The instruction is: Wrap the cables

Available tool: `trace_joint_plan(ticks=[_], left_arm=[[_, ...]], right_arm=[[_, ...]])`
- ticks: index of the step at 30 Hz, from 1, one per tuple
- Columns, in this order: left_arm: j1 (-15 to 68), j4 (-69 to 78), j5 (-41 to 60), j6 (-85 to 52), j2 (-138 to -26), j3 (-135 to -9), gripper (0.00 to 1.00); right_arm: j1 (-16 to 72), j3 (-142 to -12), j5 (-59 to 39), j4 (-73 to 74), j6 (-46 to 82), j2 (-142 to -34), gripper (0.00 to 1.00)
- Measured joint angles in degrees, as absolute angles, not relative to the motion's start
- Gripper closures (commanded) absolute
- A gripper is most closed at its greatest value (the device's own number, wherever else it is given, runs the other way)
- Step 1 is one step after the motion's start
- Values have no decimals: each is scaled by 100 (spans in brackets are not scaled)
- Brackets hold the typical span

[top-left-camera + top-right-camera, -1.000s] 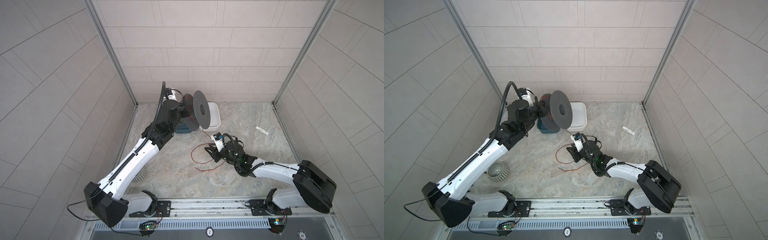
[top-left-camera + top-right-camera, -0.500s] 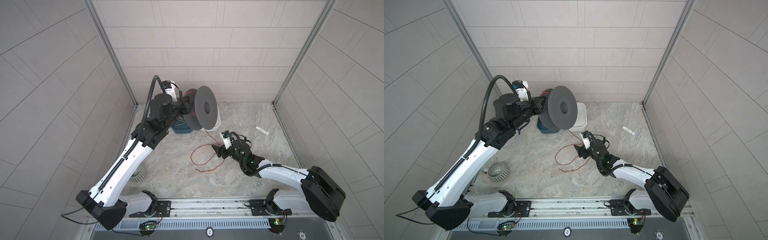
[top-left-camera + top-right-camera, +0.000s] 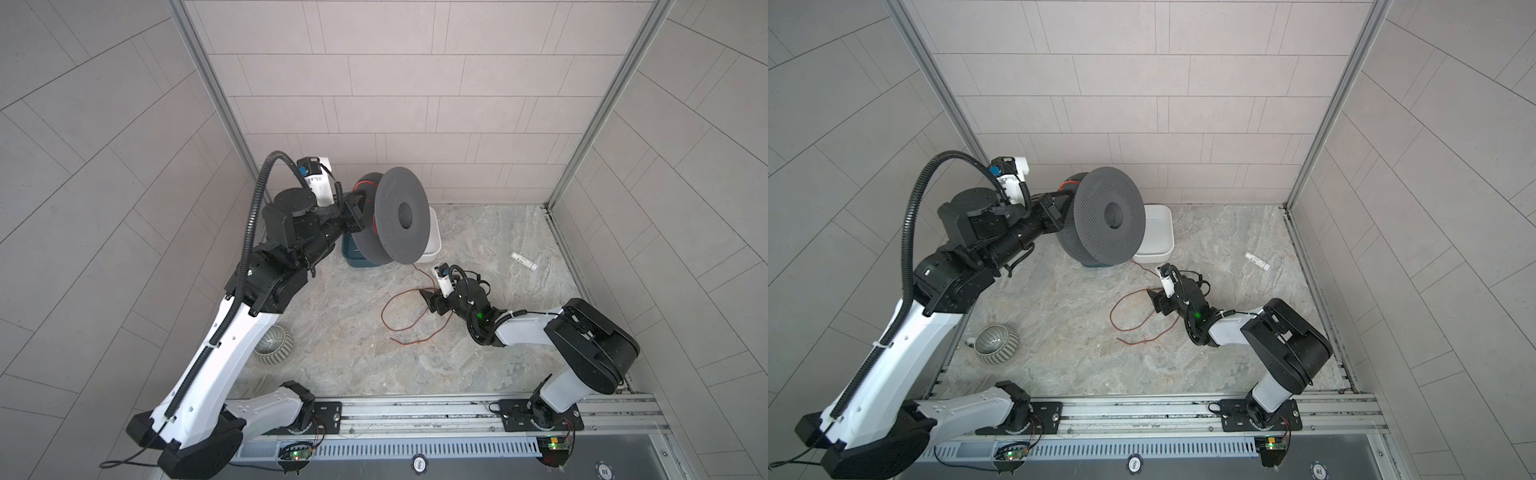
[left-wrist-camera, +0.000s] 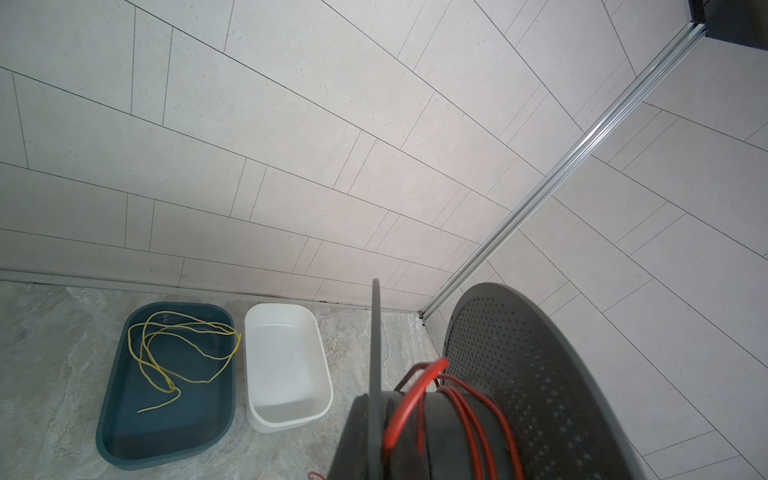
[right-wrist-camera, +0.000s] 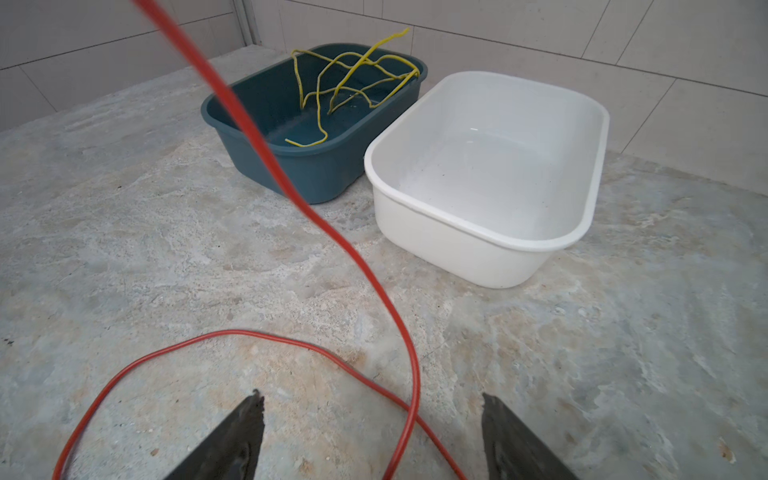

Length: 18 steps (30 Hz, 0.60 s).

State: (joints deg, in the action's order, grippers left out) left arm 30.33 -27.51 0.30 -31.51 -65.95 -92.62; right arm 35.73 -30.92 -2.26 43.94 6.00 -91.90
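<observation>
Cable [image 5: 416,376] hangs from the spool [image 3: 402,220] and loops loose on the floor [image 3: 332,340] below it; the right gripper [image 5: 372,397], narrower a moment ago, now gapes around the cable, holding nothing. The left gripper [image 3: 355,210] stays clamped on the spool, so a regrasp likely precedes further winding

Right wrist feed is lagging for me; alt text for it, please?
The right gripper is open, its fingers either side of the loose red wire on the stone table. Beyond, a teal tub holds yellow wire beside an empty white tub.
</observation>
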Motion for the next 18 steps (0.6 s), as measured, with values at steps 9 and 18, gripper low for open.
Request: trace_joint_plan(ticks=[9, 18], left_arm=[[3033, -2836, 38, -3100, -6525, -9262, 100], [3033, -2875, 36, -3098, -6475, -9262, 100]], right_arm=[[3203, -3468, -567, 4709, 919, -9767, 31], [3085, -3684, -878, 4639, 1247, -10088, 53]])
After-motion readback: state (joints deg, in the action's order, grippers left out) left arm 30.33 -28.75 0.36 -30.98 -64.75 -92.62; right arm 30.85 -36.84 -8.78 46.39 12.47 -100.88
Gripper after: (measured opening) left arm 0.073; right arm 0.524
